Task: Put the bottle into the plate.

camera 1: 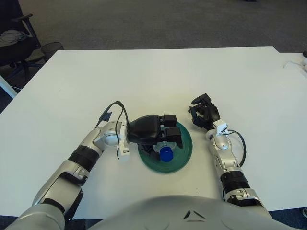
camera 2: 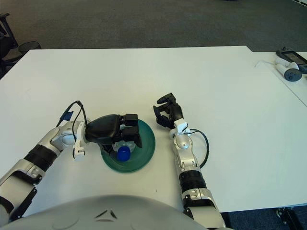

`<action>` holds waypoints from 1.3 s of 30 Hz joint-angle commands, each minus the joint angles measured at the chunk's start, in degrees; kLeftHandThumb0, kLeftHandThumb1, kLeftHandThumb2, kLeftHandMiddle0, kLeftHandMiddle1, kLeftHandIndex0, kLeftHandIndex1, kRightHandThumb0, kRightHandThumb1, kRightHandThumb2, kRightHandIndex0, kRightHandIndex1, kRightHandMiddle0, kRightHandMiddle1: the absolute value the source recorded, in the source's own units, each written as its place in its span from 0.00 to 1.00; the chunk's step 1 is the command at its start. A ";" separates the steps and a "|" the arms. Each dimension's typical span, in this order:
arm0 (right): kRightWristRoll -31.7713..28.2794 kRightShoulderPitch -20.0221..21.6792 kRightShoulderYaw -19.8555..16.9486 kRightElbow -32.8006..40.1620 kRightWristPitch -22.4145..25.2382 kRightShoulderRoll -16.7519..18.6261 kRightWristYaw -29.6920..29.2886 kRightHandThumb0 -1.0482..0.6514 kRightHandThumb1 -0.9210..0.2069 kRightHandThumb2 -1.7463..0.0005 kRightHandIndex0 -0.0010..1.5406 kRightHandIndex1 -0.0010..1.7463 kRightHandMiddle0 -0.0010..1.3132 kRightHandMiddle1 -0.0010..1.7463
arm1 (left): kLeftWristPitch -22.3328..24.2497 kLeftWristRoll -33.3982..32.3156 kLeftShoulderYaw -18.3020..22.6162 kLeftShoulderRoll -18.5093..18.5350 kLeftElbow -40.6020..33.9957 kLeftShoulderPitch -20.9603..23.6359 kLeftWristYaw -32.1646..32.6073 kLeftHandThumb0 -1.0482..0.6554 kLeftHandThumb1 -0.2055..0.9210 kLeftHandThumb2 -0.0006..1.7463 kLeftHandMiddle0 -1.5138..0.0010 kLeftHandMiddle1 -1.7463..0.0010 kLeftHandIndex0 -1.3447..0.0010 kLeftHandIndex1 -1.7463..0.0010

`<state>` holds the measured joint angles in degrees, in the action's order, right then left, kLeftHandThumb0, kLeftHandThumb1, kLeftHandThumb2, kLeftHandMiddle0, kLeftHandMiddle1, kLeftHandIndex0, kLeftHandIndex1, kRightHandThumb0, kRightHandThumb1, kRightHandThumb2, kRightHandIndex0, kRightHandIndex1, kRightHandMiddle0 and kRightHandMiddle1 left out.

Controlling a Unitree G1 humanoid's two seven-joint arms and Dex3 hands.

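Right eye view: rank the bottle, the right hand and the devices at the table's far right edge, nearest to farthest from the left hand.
1. Bottle, under the left hand, over the plate.
2. Right hand, right of the plate.
3. Devices, far right edge.

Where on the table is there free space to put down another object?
The table is bare beyond the plate up to its far edge, and across its left part. It is crowded near the plate: the left hand holds the bottle over it, and the right hand shows just right.
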<state>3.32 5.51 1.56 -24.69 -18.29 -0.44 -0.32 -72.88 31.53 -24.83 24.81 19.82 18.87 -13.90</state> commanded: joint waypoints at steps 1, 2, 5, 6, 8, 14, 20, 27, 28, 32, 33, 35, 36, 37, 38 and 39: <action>-0.40 -3.31 0.00 -5.47 3.55 0.00 0.86 0.61 0.23 0.51 0.27 0.91 0.16 1.00 | -0.14 2.60 0.50 1.12 -0.20 0.85 -0.12 0.01 1.00 0.54 0.93 0.63 1.00 0.61; -0.41 -3.25 -0.01 -5.63 3.45 -0.02 0.91 0.61 0.23 0.51 0.28 0.91 0.15 1.00 | -0.06 3.12 0.67 1.19 -0.32 0.78 0.00 0.01 1.00 0.55 0.94 0.67 1.00 0.64; -0.21 -3.17 0.07 -5.82 3.36 0.08 0.72 0.61 0.24 0.50 0.28 0.92 0.15 1.00 | 0.47 3.92 0.87 1.47 -0.73 0.57 0.09 0.00 1.00 0.56 0.95 0.73 1.00 0.68; -0.09 -3.15 0.12 -5.80 3.38 0.13 0.60 0.61 0.24 0.50 0.28 0.92 0.15 1.00 | 0.67 4.07 0.90 1.59 -0.87 0.49 0.08 0.00 1.00 0.56 0.95 0.75 1.00 0.69; 0.01 -3.13 0.16 -5.79 3.37 0.17 0.49 0.61 0.24 0.50 0.28 0.92 0.15 1.00 | 0.85 4.28 0.91 1.70 -1.01 0.41 0.17 0.00 1.00 0.57 0.95 0.80 1.00 0.72; 0.61 -3.47 0.23 -4.97 4.23 -0.20 0.08 0.61 0.24 0.50 0.28 0.91 0.15 1.00 | 1.48 5.08 1.49 2.21 -1.85 -0.03 0.73 0.00 1.00 0.59 0.96 0.89 1.00 0.77; 0.27 -2.42 -0.08 -7.81 2.70 -0.57 0.65 0.61 0.23 0.52 0.29 0.89 0.16 1.00 | 1.83 6.30 2.04 2.41 -2.40 -0.17 1.44 0.00 1.00 0.60 0.97 0.91 1.00 0.78; -0.53 -1.52 -0.49 -9.96 0.75 -0.47 1.26 0.61 0.23 0.52 0.28 0.88 0.17 1.00 | 1.81 6.93 2.41 3.00 -2.24 0.39 2.07 0.00 1.00 0.61 0.98 0.94 1.00 0.81; -0.59 -1.45 -0.57 -10.21 0.63 -0.42 1.18 0.61 0.24 0.51 0.28 0.89 0.18 1.00 | 1.83 6.80 2.40 3.10 -2.22 0.49 2.06 0.00 1.00 0.61 0.98 0.94 1.00 0.82; -1.07 -1.44 -0.93 -11.08 0.07 0.00 0.96 0.61 0.25 0.50 0.27 0.91 0.18 1.00 | 2.47 2.57 2.05 5.01 -2.45 2.20 0.13 0.00 1.00 0.61 0.98 0.95 1.00 0.85; -1.20 -1.38 -1.02 -11.33 -0.09 0.09 0.97 0.61 0.25 0.50 0.27 0.91 0.18 1.00 | 2.79 1.72 1.91 5.38 -2.61 2.48 -0.38 0.00 1.00 0.61 0.98 0.95 1.00 0.85; -1.52 -1.19 -1.23 -12.21 -0.61 0.32 1.10 0.61 0.25 0.49 0.27 0.92 0.17 1.00 | 3.47 1.08 1.72 5.67 -3.16 2.31 -1.11 0.00 1.00 0.60 0.98 0.95 1.00 0.86; -1.84 -0.97 -1.46 -12.96 -1.07 0.50 1.27 0.61 0.25 0.49 0.27 0.92 0.17 1.00 | 3.56 1.23 1.91 5.56 -3.39 1.97 -0.98 0.00 1.00 0.60 0.98 0.95 1.00 0.87; -2.08 -0.80 -1.64 -13.53 -1.44 0.63 1.40 0.61 0.25 0.49 0.26 0.92 0.17 1.00 | 3.65 1.29 2.01 5.51 -3.58 1.72 -0.90 0.00 1.00 0.60 0.98 0.96 1.00 0.88; -2.21 -0.66 -1.77 -13.95 -1.74 0.72 1.50 0.61 0.24 0.50 0.26 0.92 0.17 1.00 | 3.74 1.30 2.05 5.50 -3.72 1.58 -0.82 0.00 1.00 0.60 0.98 0.96 1.00 0.89; -2.34 -0.54 -1.90 -14.30 -2.07 0.76 1.67 0.61 0.24 0.50 0.26 0.92 0.17 1.00 | 3.52 1.12 2.21 5.55 -3.70 1.68 -0.54 0.00 1.00 0.60 0.98 0.96 1.00 0.89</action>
<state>2.19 8.74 0.24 -32.12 -24.11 -0.23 0.74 -69.44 33.42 -22.74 30.11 16.95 20.03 -14.12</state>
